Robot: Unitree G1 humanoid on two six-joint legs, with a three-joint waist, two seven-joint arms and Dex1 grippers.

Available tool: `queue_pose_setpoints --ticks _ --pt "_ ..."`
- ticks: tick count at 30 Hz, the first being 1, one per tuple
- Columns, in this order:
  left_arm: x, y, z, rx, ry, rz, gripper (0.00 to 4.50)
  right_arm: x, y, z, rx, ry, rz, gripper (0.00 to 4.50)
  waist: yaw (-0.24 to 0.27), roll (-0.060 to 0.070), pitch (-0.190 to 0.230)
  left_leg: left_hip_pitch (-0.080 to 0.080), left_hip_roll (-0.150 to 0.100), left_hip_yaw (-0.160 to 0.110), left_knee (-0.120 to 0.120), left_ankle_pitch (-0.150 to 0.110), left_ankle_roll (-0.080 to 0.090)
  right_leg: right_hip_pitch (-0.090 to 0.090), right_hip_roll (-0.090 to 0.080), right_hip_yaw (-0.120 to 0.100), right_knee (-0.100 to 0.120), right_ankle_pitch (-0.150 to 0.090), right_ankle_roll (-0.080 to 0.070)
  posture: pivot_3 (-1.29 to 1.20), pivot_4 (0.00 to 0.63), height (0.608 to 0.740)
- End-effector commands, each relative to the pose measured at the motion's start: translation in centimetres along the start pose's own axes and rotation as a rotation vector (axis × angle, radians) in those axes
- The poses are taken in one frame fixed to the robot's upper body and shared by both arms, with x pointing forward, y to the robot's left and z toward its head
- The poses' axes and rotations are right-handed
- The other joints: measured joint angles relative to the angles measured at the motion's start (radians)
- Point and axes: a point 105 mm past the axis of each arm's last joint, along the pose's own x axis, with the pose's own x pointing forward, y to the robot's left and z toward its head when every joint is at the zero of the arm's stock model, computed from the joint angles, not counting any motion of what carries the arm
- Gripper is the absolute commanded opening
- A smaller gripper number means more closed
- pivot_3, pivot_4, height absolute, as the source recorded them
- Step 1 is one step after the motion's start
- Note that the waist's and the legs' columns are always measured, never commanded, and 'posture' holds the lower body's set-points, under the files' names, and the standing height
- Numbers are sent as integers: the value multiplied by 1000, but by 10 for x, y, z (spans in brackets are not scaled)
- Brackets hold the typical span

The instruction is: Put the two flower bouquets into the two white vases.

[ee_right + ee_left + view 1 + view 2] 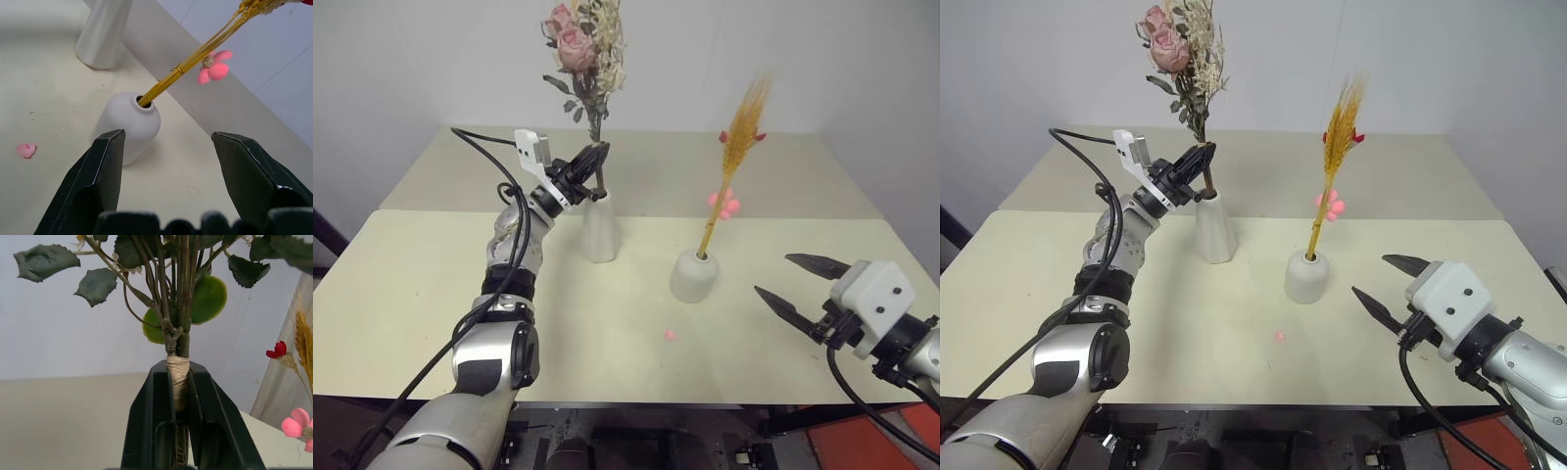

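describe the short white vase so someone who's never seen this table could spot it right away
On the pale table, look right of the middle, in front of the open right gripper. There stands the short vase, a squat white dome with a small mouth holding the slim golden wheat-like bunch. Its neighbour, the tall vase, is a narrow cone holding the bushy rose bunch.

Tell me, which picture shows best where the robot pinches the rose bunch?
The left wrist view: the left gripper is shut on the taped stems of the rose bunch, seen close up. Both eye views show the bunch standing in the tall vase, but the pinch looks tiny there.
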Motion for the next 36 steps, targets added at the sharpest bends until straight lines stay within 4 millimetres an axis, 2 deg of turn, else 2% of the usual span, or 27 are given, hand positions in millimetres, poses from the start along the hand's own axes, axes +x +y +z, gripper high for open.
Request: queue_pose_setpoints --ticks 1,5,11,15,20,23,27,34,36 --pt "3 -9 13 59 -43 -38 1115 -1 -4 5 -37 -24 -28 3421 -1 0 0 0 0 0 0 0 0 0 0 0 0 0 0 0 150 740" --pt "-4 -14 17 93 -40 -70 2403 -1 -4 3 -32 -23 -27 3421 -1 0 0 0 0 0 0 0 0 0 0 0 0 0 0 0 150 740" --pt "-28 -8 18 117 11 -33 4339 0 -5 1 -21 -25 -32 3421 -6 0 0 1 0 0 0 0 0 1 0 0 0 0 0 0 150 740" --pt "-39 -5 13 158 91 -23 4427 4 -5 -2 -14 -33 -18 3421 -7 0 0 2 1 0 0 0 0 1 0 0 0 0 0 0 150 740" --pt "-21 -15 2 258 189 -62 4427 11 -8 -5 -21 -37 -13 3421 5 0 0 4 0 -1 0 0 0 5 0 -1 -1 0 0 0 150 740" --pt "-23 -21 -5 345 256 -120 4427 11 -10 -6 -19 -31 -25 3421 6 0 0 4 0 -1 0 0 0 5 0 0 -1 0 0 0 150 740" --pt "-38 -14 2 319 257 -103 4427 6 -8 -6 -19 -18 -37 3421 -3 0 0 4 1 -1 -1 0 0 4 1 0 -1 0 0 0 150 740" --pt "-97 13 32 305 270 11 4427 -7 -8 -8 -2 -4 -67 3421 -20 1 0 6 2 0 -2 0 0 4 1 1 0 -1 0 0 150 740" --pt "-108 16 41 308 274 20 4427 -10 -9 -9 10 3 -63 3421 -17 1 0 6 2 0 -2 0 0 4 1 1 0 -1 1 0 150 740"
